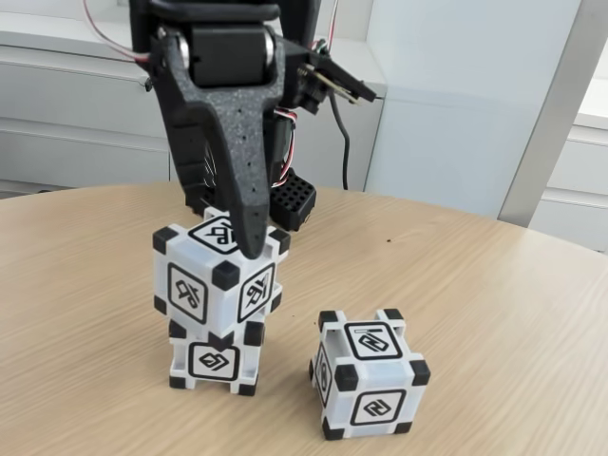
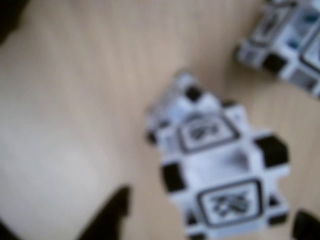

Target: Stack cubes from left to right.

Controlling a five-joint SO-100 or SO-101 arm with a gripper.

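Note:
In the fixed view two cubes stand stacked at the left: the lower cube (image 1: pixel 215 361) on the table and the upper cube (image 1: pixel 195 285) turned askew on top of it. A third cube (image 1: pixel 372 388) sits alone to the right. My black gripper (image 1: pixel 237 242) hangs over the upper cube, with one finger (image 1: pixel 245 204) coming down in front of its top face. In the blurred wrist view the stacked cube (image 2: pixel 220 165) lies between two dark fingertips (image 2: pixel 112 215), with a gap on each side. The jaws look open around it. The lone cube (image 2: pixel 290 40) shows at the top right.
The round wooden table (image 1: pixel 494 285) has bare room in front and to the right. White cabinets and a white panel stand behind the arm. A black cable and red wires hang along the arm's base.

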